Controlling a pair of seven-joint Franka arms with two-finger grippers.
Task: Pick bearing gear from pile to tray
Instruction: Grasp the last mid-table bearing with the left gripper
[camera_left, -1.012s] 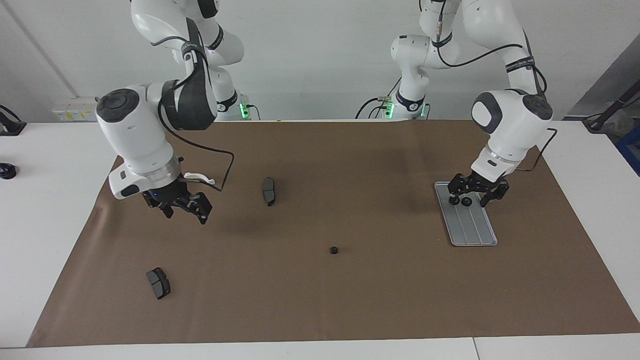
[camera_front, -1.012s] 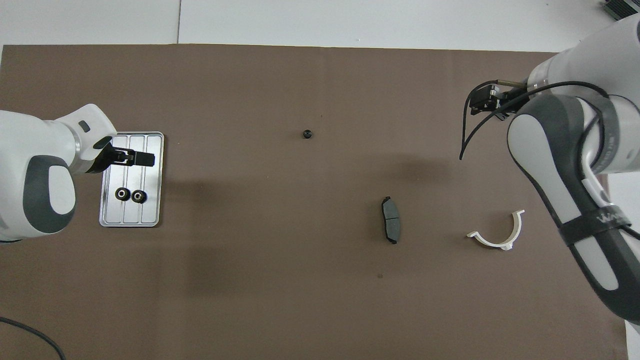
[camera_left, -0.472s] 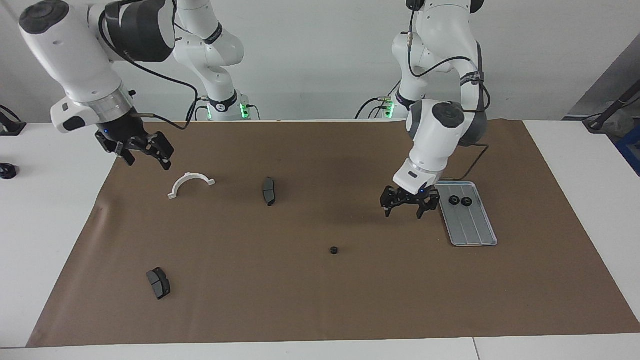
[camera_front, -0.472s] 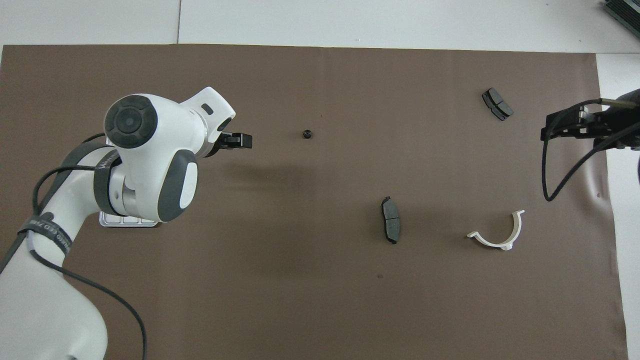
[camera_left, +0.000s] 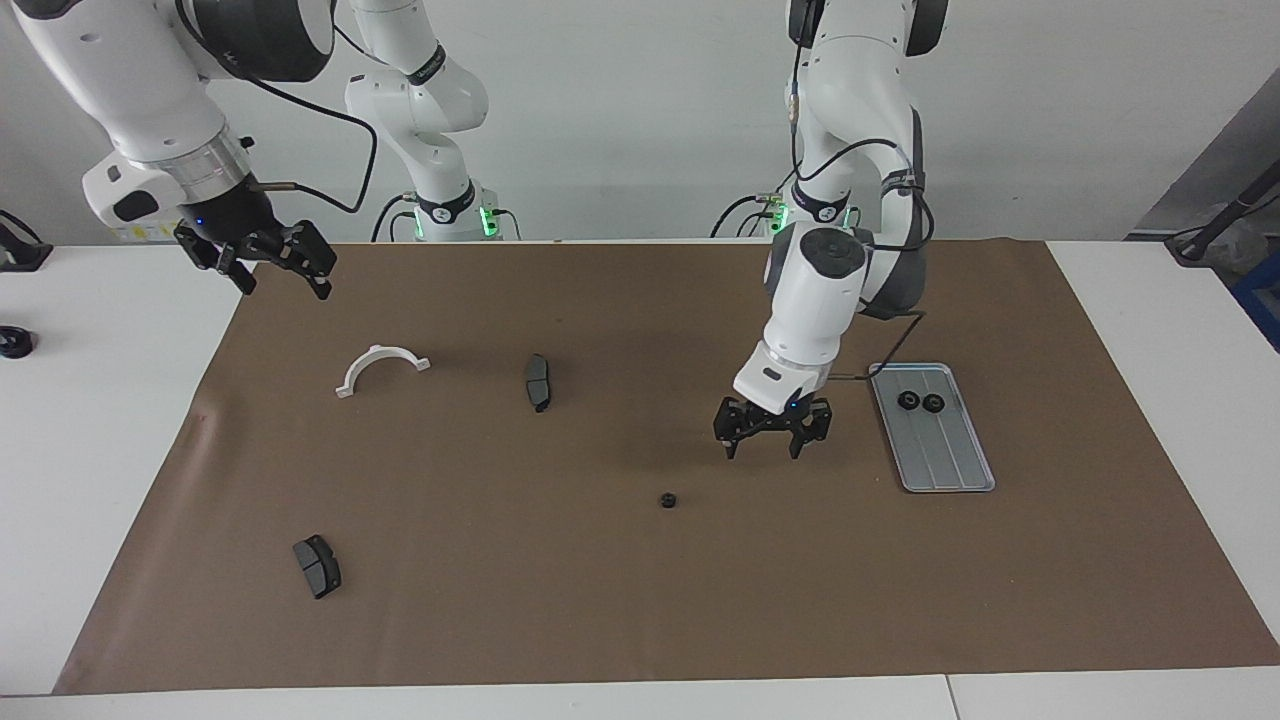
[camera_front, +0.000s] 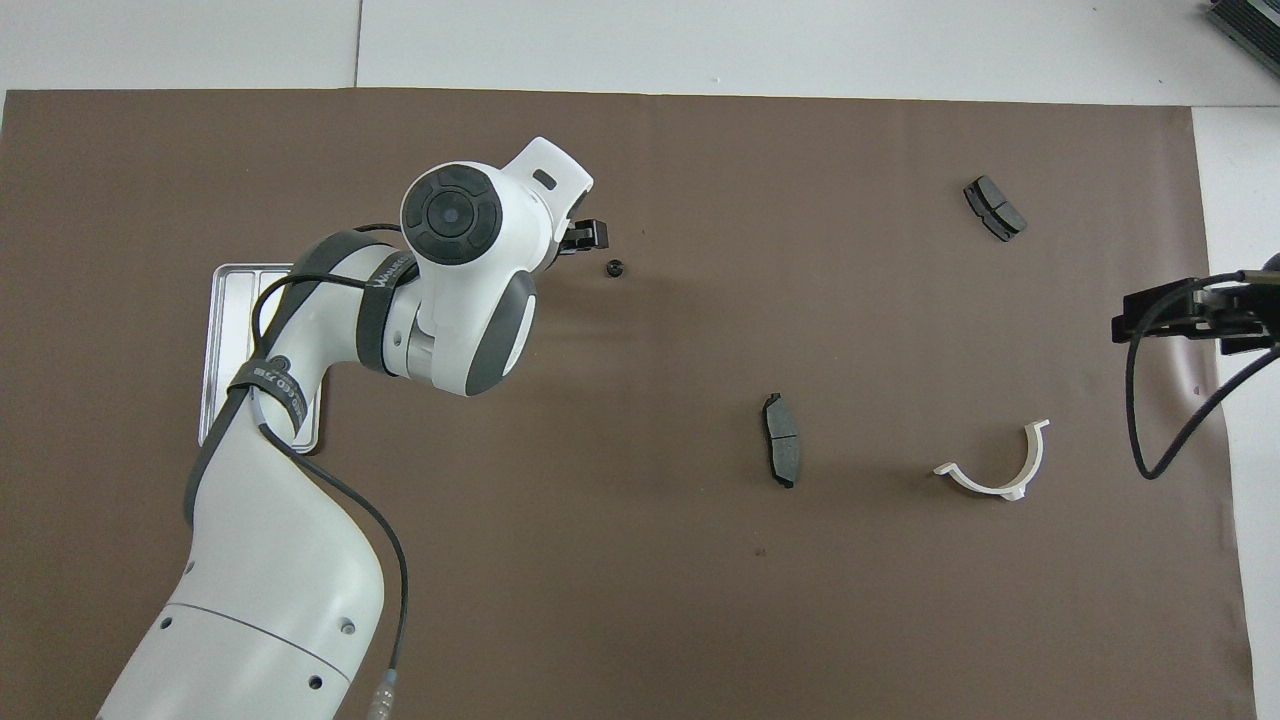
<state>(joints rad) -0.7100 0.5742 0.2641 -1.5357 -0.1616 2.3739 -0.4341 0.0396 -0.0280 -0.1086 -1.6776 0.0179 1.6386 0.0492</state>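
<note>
The silver tray (camera_left: 945, 455) lies toward the left arm's end of the mat and holds two black gears (camera_left: 909, 402) (camera_left: 933, 403). In the overhead view the left arm covers most of the tray (camera_front: 228, 300). One loose black gear (camera_left: 668, 500) (camera_front: 615, 268) lies mid-mat. My left gripper (camera_left: 763, 448) (camera_front: 585, 240) is open and empty, low over the mat between the tray and the loose gear. My right gripper (camera_left: 283, 280) (camera_front: 1135, 315) is open and empty, raised over the mat's edge at the right arm's end.
A white half-ring bracket (camera_left: 380, 365) (camera_front: 995, 465) and a dark curved pad (camera_left: 538, 382) (camera_front: 782, 440) lie nearer to the robots than the loose gear. A second pad (camera_left: 317, 566) (camera_front: 994, 208) lies farther out, toward the right arm's end.
The left gripper has left the tray, where two gears now lie, and moved over the mat toward the loose gear. The right gripper has risen and drawn back to the mat's edge.
</note>
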